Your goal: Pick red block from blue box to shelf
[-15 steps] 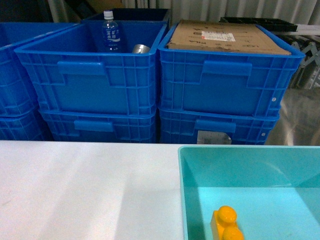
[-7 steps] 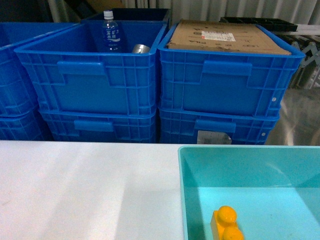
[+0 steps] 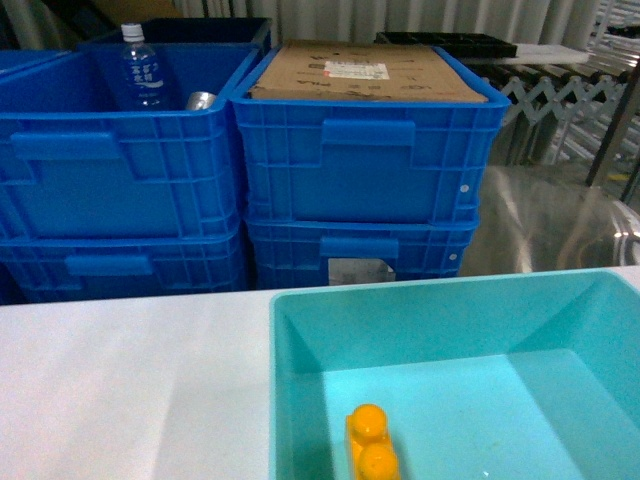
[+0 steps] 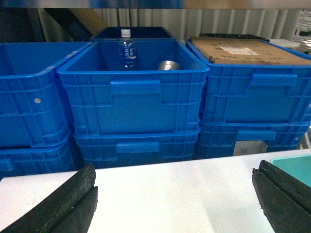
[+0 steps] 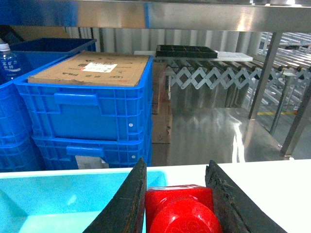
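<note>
In the right wrist view my right gripper (image 5: 176,170) is shut on the red block (image 5: 181,208), its two dark fingers pressed against the block's sides, above the near right corner of the blue box (image 5: 53,194). The blue box (image 3: 300,330) is a turquoise tub on the white table (image 3: 120,380); an orange-yellow studded block (image 3: 370,445) lies inside it. A steel tier of the shelf (image 5: 146,14) spans the top of the right wrist view. My left gripper (image 4: 175,187) hangs open over the bare white table (image 4: 170,194). Neither gripper shows in the head view.
Stacked dark blue ribbed crates (image 3: 360,160) stand behind the table; one holds a cardboard sheet (image 3: 360,70), another a water bottle (image 3: 140,70) and a metal can (image 3: 200,100). A folding conveyor (image 5: 218,77) and steel uprights (image 5: 265,73) stand at the back right.
The head view has swung to the right: the crates and the turquoise box have shifted left in the frame, and more of the box's inside now shows.
</note>
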You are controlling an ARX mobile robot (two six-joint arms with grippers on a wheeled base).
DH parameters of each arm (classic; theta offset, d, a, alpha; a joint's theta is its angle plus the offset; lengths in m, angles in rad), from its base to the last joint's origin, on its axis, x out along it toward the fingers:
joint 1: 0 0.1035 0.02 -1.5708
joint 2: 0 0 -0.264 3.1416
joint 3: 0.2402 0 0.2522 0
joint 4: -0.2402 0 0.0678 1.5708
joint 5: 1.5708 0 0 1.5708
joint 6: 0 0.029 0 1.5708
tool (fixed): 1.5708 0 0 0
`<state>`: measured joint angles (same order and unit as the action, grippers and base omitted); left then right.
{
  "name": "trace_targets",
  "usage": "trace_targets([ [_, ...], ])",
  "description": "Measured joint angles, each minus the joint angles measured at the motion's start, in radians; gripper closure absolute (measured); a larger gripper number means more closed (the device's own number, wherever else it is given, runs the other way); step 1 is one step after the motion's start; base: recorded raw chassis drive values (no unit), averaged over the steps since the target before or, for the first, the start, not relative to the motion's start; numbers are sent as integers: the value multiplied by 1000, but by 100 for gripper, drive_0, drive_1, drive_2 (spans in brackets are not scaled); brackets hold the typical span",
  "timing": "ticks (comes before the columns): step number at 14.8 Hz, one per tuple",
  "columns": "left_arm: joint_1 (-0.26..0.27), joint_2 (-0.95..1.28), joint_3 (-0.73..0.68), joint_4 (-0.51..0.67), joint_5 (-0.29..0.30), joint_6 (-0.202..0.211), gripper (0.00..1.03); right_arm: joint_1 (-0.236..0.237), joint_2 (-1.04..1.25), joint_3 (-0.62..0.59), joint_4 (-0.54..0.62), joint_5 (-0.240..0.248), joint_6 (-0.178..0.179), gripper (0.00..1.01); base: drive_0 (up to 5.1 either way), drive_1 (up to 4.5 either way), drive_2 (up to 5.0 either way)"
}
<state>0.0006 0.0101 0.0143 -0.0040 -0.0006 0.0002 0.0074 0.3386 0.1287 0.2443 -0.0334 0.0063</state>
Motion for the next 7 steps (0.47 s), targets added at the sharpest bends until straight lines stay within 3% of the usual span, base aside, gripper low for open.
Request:
trace_targets([
  [2,-1,0,0,0,0,0,5,0,0,0,0,0,0,72,-157,-157,-157],
  [7,-1,0,0,-1,-3,0,5,0,0,0,0,0,0,72,206,-644,-90],
])
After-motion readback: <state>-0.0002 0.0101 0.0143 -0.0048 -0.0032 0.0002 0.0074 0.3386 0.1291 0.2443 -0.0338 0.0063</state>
